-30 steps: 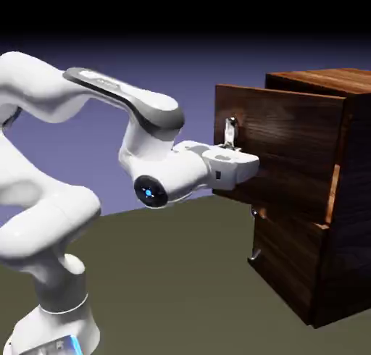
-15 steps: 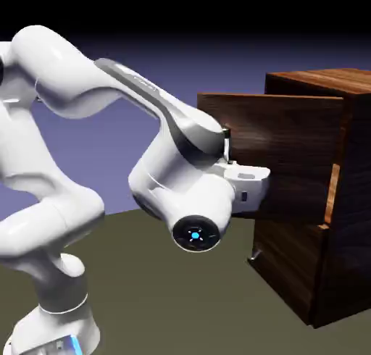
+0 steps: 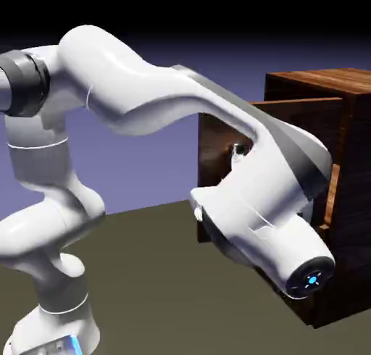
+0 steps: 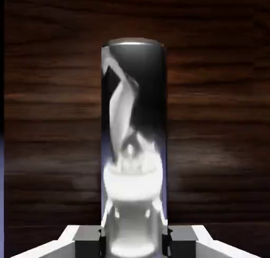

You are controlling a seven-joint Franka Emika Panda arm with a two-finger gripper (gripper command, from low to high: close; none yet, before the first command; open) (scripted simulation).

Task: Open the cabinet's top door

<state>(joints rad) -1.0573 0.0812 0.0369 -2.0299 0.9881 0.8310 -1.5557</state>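
Observation:
The dark wood-grain cabinet [image 3: 340, 107] stands at the exterior view's right. Its top door [image 3: 216, 140] juts out from the cabinet's front toward the exterior view's left. In the hand view the door's wood [image 4: 52, 120] fills the picture, with the silver bar handle [image 4: 134, 120] upright in the middle. My gripper [image 4: 134, 242] is shut on that handle, one grey fingertip [image 4: 87, 242] pressed against each side of it. In the exterior view my own forearm hides the hand, and only a glint of the handle [image 3: 238, 151] shows.
My white arm [image 3: 261, 201] crosses low in front of the cabinet and covers most of the lower panel. The olive table top [image 3: 145, 274] stretches between the robot's base and the cabinet.
The top door has come further out toward the exterior view's left, then held. My forearm and wrist have swung down and right, across the cabinet's front. The grip on the handle has stayed shut.

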